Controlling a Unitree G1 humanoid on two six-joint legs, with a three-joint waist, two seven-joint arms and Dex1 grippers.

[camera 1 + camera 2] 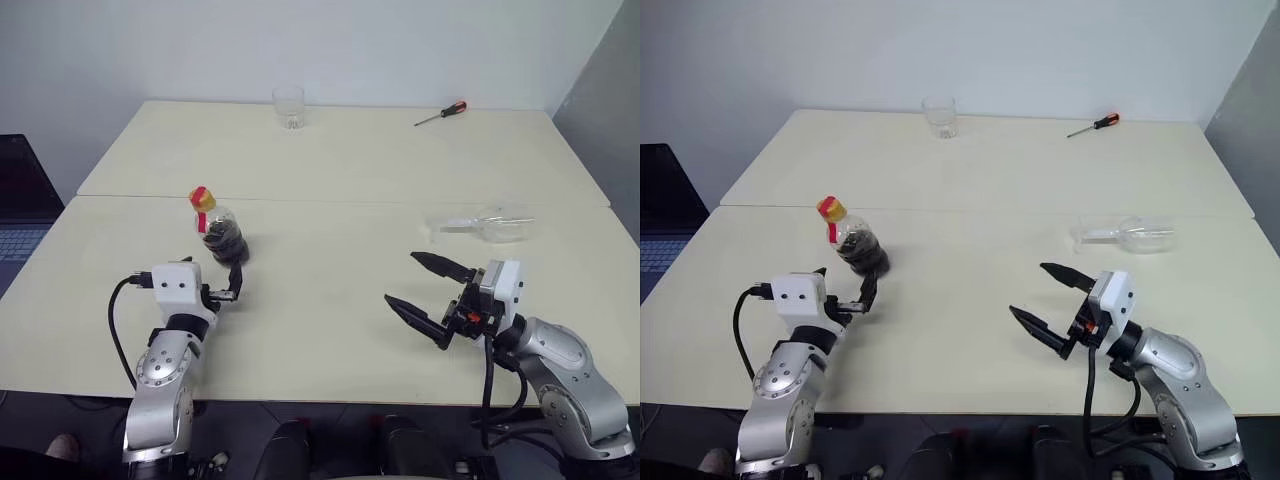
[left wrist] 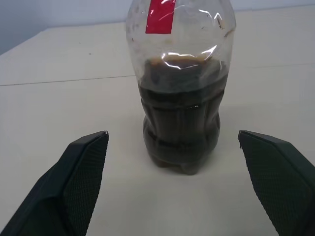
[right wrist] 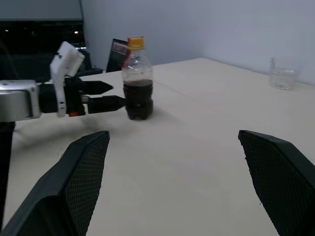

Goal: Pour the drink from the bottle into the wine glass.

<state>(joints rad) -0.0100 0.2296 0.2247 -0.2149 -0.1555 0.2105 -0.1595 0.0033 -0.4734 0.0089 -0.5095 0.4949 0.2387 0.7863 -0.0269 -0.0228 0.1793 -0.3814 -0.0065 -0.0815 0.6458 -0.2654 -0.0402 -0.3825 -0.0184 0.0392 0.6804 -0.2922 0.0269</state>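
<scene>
- The small, squat clear plastic bottle (image 1: 220,234) with a yellow screw cap and a red strip at its neck stood upright on the left part of the cream table (image 1: 330,300), its belly roughly half full of the dark brown, cola-like drink (image 2: 179,125).
- The left gripper (image 1: 236,282) pointed level at the bottle, its two black fingers spread wide apart. Its tips sat just short of the bottle's base, not touching it; in the left wrist view the bottle stood centred between the fingers (image 2: 81,172).
- The clear stemmed wine glass (image 1: 492,224) lay on its side on the right part of the table, well apart from the bottle, with its stem pointing towards the table's middle.
- The right gripper (image 1: 428,297) hung above the table nearer the robot than the fallen glass, its fingers also wide apart and holding nothing, aimed across towards the bottle.
- The step in hand looked like the reach for the bottle, with nothing gripped yet.
- The next move probably called for easing the left gripper forward until the fingers straddled the bottle's belly, then closing on it.
- The cap was on, so it would need unscrewing, perhaps by the right gripper.
- The glass would have to be stood on its foot before any pouring.
</scene>
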